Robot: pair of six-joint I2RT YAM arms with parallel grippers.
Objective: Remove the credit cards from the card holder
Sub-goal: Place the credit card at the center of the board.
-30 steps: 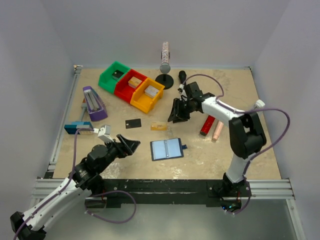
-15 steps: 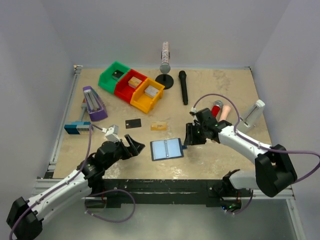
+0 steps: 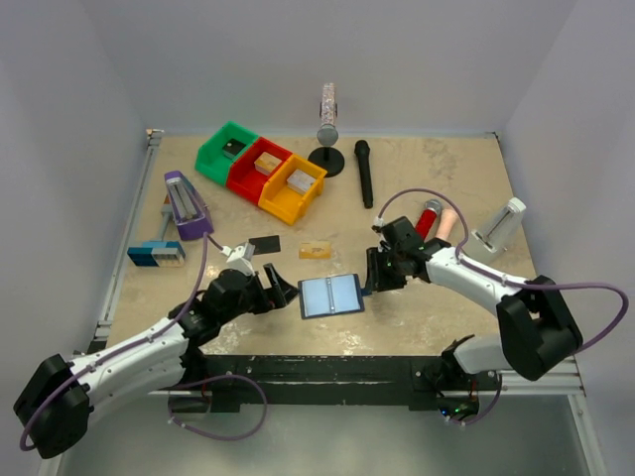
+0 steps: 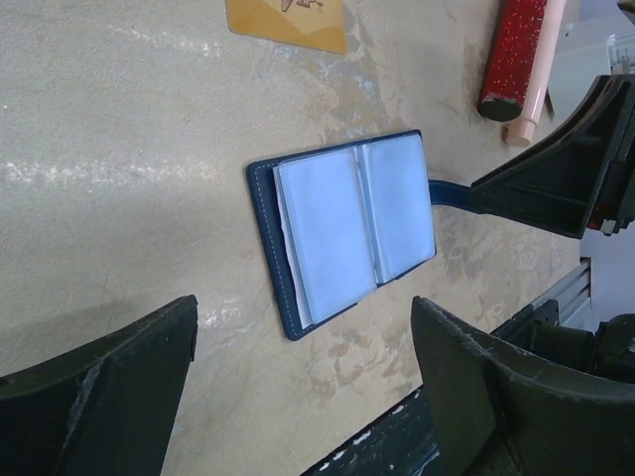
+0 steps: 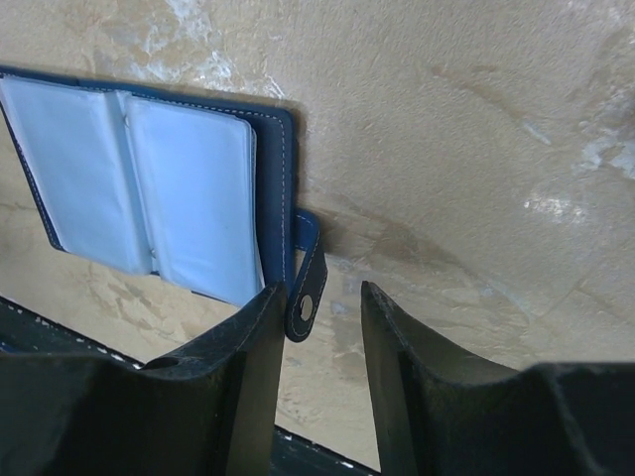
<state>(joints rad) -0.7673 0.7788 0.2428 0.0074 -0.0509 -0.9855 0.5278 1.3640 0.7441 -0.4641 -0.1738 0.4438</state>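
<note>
Two cards lie loose on the table (image 3: 446, 178), beyond the wallet as seen from the arm bases: a black card (image 3: 264, 244) and, to its right, a tan-gold card (image 3: 315, 249). They are apart from each other and from the wallet.

The wallet (image 3: 330, 296) lies open and flat near the front edge of the table, between the two grippers, with its pale blue-grey pockets facing up. Whether a card sits inside those pockets cannot be told.

The wallet's snap tab (image 5: 306, 288) sticks out from its right side. The right gripper (image 3: 372, 281) is low over the table at that side. Its jaws stand narrow, with the tab lying between the fingertips. In the right wrist view the tab sits against one finger (image 5: 260, 347), while a sliver of table shows between it and the other finger, so it is not pinched.

The left gripper (image 3: 283, 289) hangs just left of the wallet and points towards it. Its jaws are spread wide and hold nothing, and in the left wrist view the wallet lies ahead of the gap between the two fingers.
</note>
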